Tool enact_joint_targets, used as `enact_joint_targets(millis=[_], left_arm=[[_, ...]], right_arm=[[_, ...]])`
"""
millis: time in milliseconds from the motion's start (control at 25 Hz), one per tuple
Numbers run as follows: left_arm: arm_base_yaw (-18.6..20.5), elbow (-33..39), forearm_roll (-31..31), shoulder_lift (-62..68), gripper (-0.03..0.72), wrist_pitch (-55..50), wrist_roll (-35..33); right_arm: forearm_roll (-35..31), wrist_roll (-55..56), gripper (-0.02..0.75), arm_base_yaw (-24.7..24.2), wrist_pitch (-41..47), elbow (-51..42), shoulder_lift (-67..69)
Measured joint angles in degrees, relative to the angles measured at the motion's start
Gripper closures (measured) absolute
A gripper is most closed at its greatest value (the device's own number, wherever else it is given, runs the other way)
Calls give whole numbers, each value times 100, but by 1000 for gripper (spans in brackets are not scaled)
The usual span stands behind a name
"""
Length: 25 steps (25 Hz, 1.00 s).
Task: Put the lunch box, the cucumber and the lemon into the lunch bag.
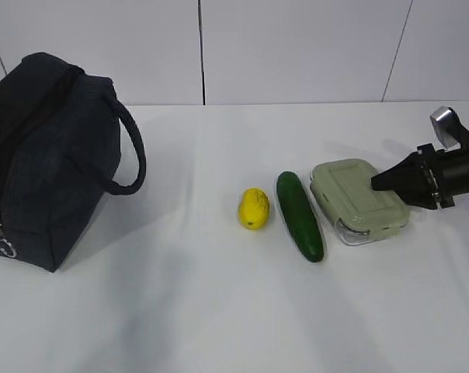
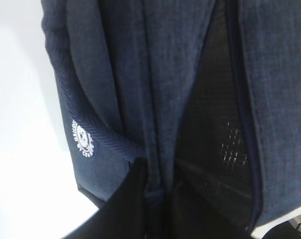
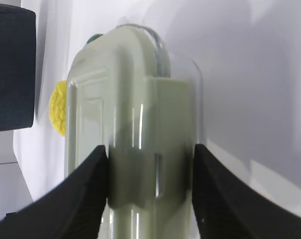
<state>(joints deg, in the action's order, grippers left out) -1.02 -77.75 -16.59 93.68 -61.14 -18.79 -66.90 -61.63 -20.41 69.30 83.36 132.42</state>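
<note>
A white table (image 1: 219,311) holds four things in a loose row. At the far left edge of the exterior view stands the bag (image 1: 52,155), dark navy and upright, one loop handle (image 1: 130,148) arching out to its right and a round white logo printed low on its near corner. A wide stretch of bare table separates it from the lemon (image 1: 254,208), which sits near the middle. Just right of the lemon, apart from it, lies the cucumber (image 1: 300,215), angled with its near end pointing toward the front right. The box (image 1: 359,200) lies close beside the cucumber, its pale green lid up. The right gripper (image 1: 383,183) reaches in from the right edge at box height, its black tip at the box's right end. In the right wrist view its two fingers (image 3: 85,194) sit spread across the thickness of the box's edge, one on the lid's top and the other at the underside. The left gripper (image 2: 158,199) appears only in its wrist view, dark fingers (image 2: 130,199) close together at the bag's top fabric beside the open mesh-lined mouth; whether they pinch the cloth cannot be told. The front of the table is bare.
</note>
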Motion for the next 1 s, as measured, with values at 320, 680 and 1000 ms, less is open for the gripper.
enact_joint_targets(millis=[320, 680, 1000], left_arm=[[0, 0, 111, 0, 671, -45, 0], [9, 0, 110, 0, 671, -67, 0], [9, 0, 126, 0, 671, -80, 0]], right_arm=[[-80, 146, 357, 220, -171, 114, -17], [-184, 215, 358, 277, -359, 114, -264], [-315, 373, 358, 277, -364, 114, -344]])
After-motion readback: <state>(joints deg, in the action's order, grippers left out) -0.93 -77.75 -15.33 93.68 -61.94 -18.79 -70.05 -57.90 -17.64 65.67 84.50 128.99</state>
